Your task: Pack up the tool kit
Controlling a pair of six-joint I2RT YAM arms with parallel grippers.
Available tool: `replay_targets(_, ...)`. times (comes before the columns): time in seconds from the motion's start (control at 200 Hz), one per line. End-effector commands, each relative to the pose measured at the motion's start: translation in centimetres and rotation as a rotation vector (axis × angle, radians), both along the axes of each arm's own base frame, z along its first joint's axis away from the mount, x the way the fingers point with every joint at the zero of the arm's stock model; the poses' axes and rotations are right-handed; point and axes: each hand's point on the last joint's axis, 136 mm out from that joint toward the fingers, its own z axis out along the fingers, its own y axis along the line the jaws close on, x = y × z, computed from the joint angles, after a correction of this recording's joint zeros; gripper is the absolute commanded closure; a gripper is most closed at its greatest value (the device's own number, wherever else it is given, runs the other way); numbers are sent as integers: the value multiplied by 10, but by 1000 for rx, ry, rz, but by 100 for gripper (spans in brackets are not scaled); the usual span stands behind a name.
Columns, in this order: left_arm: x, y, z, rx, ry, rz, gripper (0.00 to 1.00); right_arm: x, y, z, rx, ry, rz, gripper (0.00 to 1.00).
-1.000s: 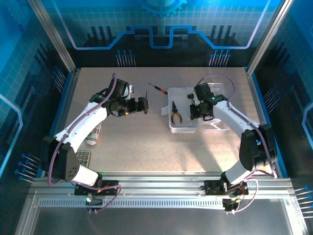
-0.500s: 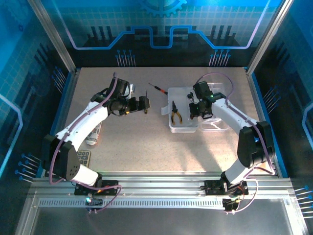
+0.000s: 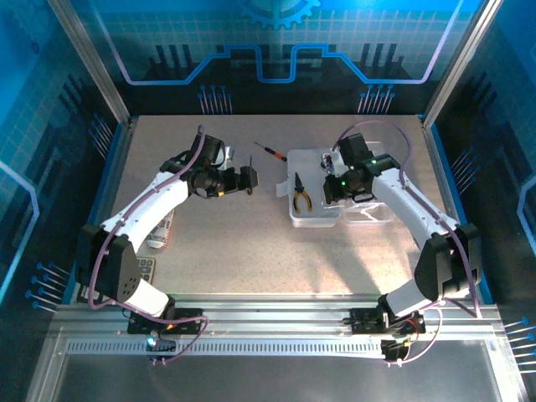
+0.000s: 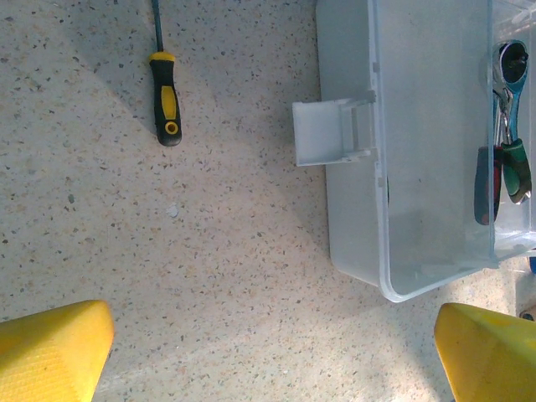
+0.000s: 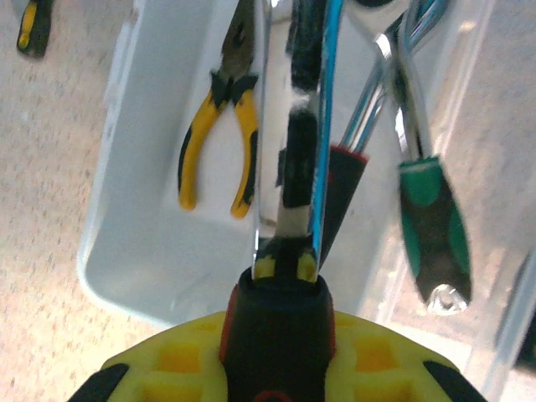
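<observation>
The clear plastic case point(image 3: 315, 209) lies open at centre right, with yellow-handled pliers point(image 3: 300, 193) inside. My right gripper point(image 3: 335, 181) hangs over the case, shut on a black-and-red tool handle point(image 5: 276, 327) whose shaft points down into it. Below it lie the pliers point(image 5: 216, 142), metal wrenches point(image 5: 387, 79) and a green-handled tool point(image 5: 431, 230). My left gripper point(image 3: 248, 178) is open above bare table left of the case point(image 4: 419, 167), its yellow fingers point(image 4: 50, 352) wide apart. A yellow-and-black screwdriver point(image 4: 166, 105) lies on the table point(image 3: 270, 150).
A grey calculator point(image 3: 142, 270) lies near the left arm's base, and a white flat object point(image 3: 161, 233) sits under that arm. The case's latch tab point(image 4: 328, 131) sticks out toward my left gripper. Blue walls enclose the table point(image 3: 251, 251).
The right wrist has swung a little to the right over the case, still holding the tool. The left arm has barely moved.
</observation>
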Motion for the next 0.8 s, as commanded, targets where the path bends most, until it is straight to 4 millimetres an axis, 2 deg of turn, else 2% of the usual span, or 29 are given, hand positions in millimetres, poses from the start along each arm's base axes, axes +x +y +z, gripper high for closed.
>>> replay_targets(0.0,3,-5,6,-33,-8,-5,1,-28,2,8,46,84,68,100)
replay_targets(0.18,3,-6,5,-38,-8,-6,1,-50,-9,1,21,171,94,100)
replay_targets(0.335,4,-7,6,-43,-11,-9,1,-55,-16,-5,-14,213,93,100)
replay_targets(0.795,0,-6,2,-42,-5,-14,1,-28,1,-16,42,262,92,100)
